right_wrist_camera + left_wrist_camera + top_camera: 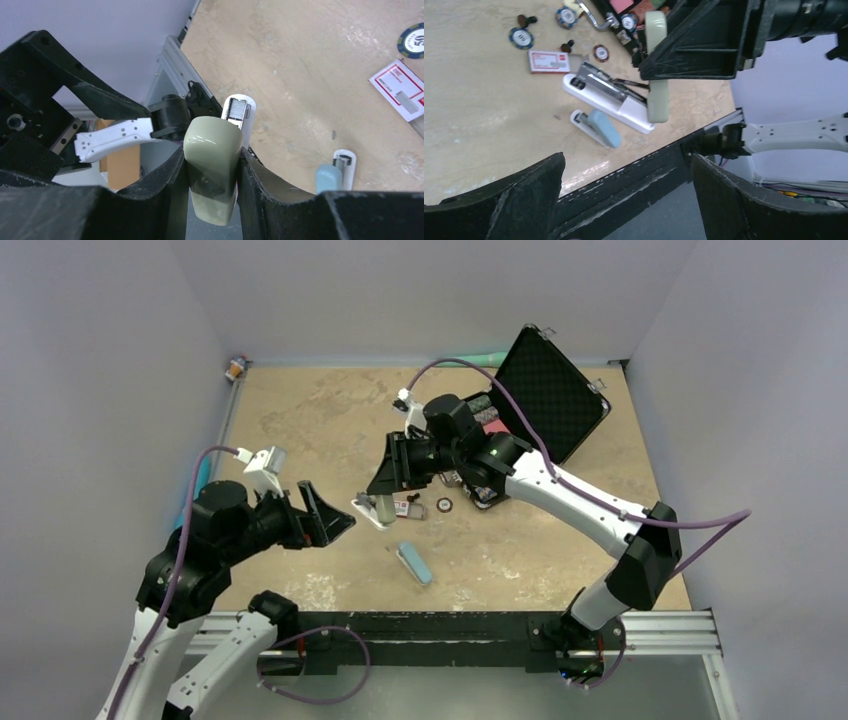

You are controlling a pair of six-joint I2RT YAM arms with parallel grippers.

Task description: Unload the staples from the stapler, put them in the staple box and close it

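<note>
The small light-blue stapler (413, 563) lies closed on the table near the front edge, untouched; it also shows in the left wrist view (600, 128) and the right wrist view (329, 178). My right gripper (383, 483) (212, 157) is shut on the pale green top arm (212, 165) (657, 95) of a larger white stapler (372, 510) (610, 102), which hangs open with its metal channel showing. My left gripper (325, 515) (627, 160) is open and empty, just left of both staplers, above the left-middle of the table.
A red-and-white staple box (407, 508) (549, 61) (400, 90) and poker chips (444, 505) (520, 37) lie behind the staplers. An open black case (550, 390) stands at the back right. A black rail (450, 630) runs along the front edge.
</note>
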